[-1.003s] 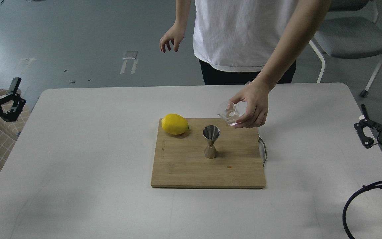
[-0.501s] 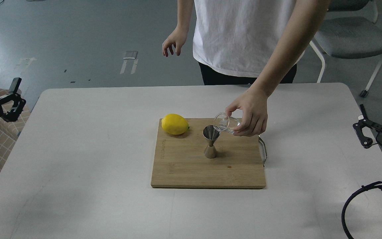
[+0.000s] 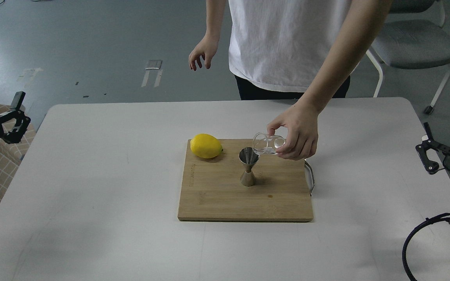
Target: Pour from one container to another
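Bright, even overhead light; soft shadows, sharp focus.

You see the small clear glass tumbler (image 3: 267, 143) tipped almost on its side in the air, its open mouth turned to the left, just above and beside the rim of the steel jigger (image 3: 249, 166). The tumbler is short, with a thick base. The jigger is shiny, with two cones joined at a narrow waist. It stands upright near the middle of the wooden board (image 3: 217, 199).
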Controlling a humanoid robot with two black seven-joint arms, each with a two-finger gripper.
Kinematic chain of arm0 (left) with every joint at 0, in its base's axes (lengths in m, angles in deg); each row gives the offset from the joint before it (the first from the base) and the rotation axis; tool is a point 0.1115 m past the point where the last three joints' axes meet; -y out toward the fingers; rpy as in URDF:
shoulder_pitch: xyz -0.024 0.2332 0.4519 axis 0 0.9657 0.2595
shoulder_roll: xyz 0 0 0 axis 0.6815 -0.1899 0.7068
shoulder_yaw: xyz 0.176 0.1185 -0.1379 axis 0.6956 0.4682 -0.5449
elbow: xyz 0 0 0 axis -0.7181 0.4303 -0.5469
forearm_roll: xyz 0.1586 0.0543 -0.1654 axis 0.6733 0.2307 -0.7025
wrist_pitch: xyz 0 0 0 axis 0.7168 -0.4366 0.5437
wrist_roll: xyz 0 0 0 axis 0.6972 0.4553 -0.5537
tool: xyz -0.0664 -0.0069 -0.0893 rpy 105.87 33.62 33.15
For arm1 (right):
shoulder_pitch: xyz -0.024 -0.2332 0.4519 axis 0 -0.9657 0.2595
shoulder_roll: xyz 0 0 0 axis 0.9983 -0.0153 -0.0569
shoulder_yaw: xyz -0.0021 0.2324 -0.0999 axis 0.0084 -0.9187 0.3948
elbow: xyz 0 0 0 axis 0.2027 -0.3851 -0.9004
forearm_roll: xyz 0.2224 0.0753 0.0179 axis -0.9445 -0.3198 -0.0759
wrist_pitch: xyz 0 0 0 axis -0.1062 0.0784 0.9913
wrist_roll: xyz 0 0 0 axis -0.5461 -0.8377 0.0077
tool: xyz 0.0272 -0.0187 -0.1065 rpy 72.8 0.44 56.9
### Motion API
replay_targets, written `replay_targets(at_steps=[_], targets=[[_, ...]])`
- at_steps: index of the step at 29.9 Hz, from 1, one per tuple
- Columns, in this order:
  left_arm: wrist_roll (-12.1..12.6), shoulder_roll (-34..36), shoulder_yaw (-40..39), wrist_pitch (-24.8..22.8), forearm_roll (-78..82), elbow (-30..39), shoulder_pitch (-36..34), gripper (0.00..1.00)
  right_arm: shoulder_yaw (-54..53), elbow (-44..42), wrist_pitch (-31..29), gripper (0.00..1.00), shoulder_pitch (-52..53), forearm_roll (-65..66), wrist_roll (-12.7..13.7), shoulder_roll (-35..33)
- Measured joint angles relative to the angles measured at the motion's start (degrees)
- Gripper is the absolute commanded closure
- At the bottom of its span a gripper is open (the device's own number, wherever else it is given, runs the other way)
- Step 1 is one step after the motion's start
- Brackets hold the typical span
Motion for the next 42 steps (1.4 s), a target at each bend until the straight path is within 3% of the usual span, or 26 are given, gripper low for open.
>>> replay_targets(at_steps=[42], targets=[[0.00, -0.04, -0.09, 0.00, 0.01, 0.37, -0.01, 0.02, 0.35, -0.92, 0.00, 0.00, -0.17, 0.08, 0.10, 0.71]])
